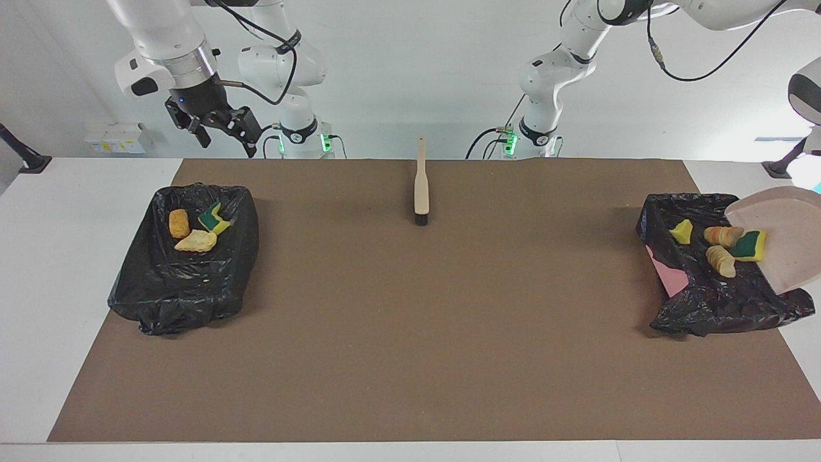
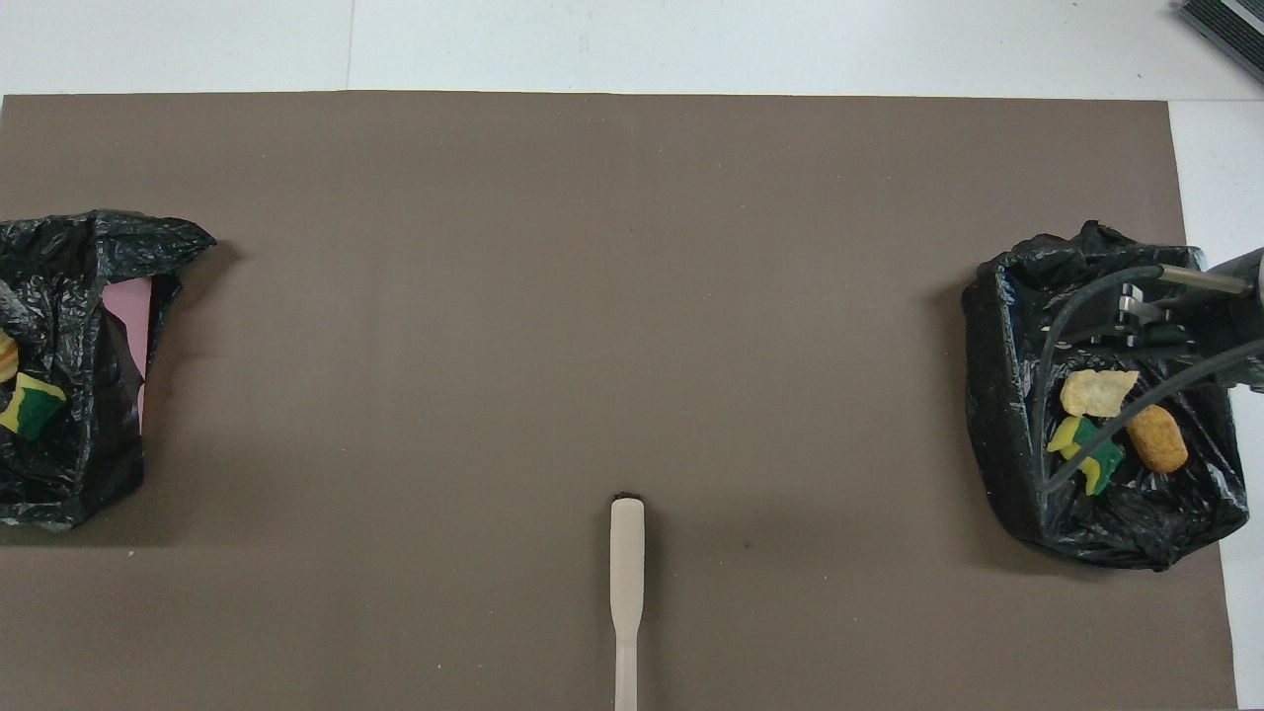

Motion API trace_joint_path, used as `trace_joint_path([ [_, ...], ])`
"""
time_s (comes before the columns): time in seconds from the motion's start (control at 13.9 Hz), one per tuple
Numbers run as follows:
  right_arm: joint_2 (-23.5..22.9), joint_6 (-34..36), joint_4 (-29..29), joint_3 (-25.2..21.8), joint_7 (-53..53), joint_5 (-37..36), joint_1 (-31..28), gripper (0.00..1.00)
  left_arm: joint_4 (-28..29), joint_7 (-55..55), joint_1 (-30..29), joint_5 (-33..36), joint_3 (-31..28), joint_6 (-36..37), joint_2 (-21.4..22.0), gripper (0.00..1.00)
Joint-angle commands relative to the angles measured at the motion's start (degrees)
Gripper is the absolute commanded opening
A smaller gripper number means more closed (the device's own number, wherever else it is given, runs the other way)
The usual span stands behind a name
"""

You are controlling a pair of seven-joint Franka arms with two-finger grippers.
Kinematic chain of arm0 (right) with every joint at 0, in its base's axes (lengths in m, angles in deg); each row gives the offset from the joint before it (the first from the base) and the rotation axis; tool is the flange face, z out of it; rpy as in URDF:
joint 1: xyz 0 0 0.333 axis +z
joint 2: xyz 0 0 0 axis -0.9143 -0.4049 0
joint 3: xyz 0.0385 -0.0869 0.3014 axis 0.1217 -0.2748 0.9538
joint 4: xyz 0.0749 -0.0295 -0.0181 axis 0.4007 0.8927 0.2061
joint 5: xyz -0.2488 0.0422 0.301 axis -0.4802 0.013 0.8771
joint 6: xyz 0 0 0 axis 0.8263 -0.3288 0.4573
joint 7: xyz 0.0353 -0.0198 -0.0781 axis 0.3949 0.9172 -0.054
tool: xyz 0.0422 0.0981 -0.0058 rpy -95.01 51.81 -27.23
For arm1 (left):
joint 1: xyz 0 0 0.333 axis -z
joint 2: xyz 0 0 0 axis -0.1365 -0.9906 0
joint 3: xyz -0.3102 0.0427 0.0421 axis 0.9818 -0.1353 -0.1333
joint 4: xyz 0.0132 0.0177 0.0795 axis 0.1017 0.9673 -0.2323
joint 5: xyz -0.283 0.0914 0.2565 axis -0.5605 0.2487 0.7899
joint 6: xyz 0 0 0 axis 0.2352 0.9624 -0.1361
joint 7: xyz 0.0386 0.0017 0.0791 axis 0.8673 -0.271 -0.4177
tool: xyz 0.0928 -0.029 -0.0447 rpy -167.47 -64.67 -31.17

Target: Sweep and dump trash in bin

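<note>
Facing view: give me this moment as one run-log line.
dustpan tilted over left-end bin, trash sliding in | right gripper open over right-end bin | brush on mat

Beige plastic dustpan (image 1: 786, 240) cut off at facing view's edge, holding gripper out of frame. Black-lined bin (image 2: 59, 365) at table's left-arm end cropped overhead. Pale wooden brush handle (image 2: 626, 602) truncated at overhead view's bottom edge.

I see a white table (image 1: 83, 192) covered by a brown mat (image 1: 410, 308). A black-lined bin (image 1: 186, 269) sits on the mat at the right arm's end, a second black-lined bin (image 1: 712, 295) at the left arm's end. A beige-handled brush (image 1: 421, 186) lies between them, near the robots.
</note>
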Motion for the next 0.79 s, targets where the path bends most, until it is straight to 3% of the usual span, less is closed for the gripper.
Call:
trace_joint_path([
  [0.0, 0.7, 1.4, -1.3, -7.2, -1.5, -2.1, 7.0, 1.0, 2.1, -1.0, 2.5, 3.0, -0.8, 3.1, 4.7, 0.0],
  [0.36, 1.4, 1.5, -1.0, -8.3, -1.5, -1.5, 7.8, 1.0, 2.0, -5.7, 8.7, 0.4, -0.2, 10.6, 7.6, 0.0],
  [0.72, 1.3, 3.5, -1.3, -8.2, -1.5, -2.2, 7.1, 1.0, 2.0, -17.5, 11.2, -15.7, -0.1, 15.7, 8.6, 0.0],
])
